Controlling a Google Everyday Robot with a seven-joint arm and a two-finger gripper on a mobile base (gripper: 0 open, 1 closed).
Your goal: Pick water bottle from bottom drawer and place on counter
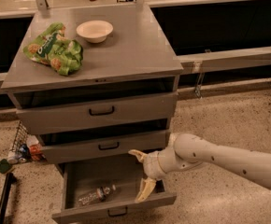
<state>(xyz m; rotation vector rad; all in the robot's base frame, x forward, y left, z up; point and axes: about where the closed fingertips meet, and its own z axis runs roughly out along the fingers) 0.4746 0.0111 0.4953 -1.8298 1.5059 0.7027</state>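
The water bottle (96,195), small, clear and crinkled, lies on its side on the floor of the bottom drawer (117,208), left of middle. The drawer is pulled out with its black handle at the front. My gripper (141,175) hangs over the right part of the open drawer, open, with one pale finger (136,155) up and the other (145,190) pointing down. It holds nothing and is to the right of the bottle. The counter (131,50) is the grey square top of the cabinet.
A green chip bag (55,50) and a white bowl (94,31) sit on the counter's left and back. The two upper drawers (98,111) are slightly ajar. A wire basket with clutter (19,148) stands on the floor left of the cabinet.
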